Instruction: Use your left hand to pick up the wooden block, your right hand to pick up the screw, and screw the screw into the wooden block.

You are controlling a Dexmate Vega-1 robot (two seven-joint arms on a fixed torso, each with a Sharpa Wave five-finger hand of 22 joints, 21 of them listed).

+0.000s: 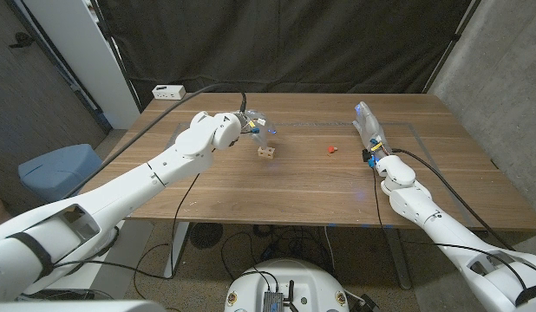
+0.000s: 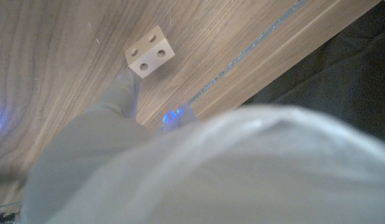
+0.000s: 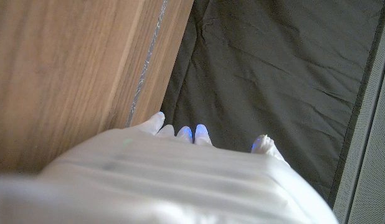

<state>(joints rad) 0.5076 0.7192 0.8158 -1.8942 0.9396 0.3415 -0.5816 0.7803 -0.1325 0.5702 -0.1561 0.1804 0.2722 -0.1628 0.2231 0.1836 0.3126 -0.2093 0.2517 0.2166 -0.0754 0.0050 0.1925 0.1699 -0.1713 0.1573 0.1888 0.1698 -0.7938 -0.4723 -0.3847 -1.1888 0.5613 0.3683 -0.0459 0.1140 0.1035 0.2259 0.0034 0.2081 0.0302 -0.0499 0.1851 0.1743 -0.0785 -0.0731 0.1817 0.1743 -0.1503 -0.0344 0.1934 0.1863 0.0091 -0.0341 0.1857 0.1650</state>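
A small pale wooden block (image 1: 267, 152) with round holes lies on the table (image 1: 294, 186), a little left of the middle. My left hand (image 1: 256, 126) hovers just behind and left of it, fingers apart, holding nothing. In the left wrist view the block (image 2: 150, 51) lies on the wood just beyond one fingertip (image 2: 127, 81). A small red screw (image 1: 331, 149) lies on the table to the right of the block. My right hand (image 1: 369, 126) hovers further right of the screw, fingers stretched toward the far edge, empty. Its fingertips (image 3: 180, 130) point toward the dark curtain.
A white power strip (image 1: 167, 91) lies at the table's far left corner and a black cable runs along my left arm. A dark curtain (image 1: 294, 43) hangs behind the table. A blue chair (image 1: 60, 169) stands at the left.
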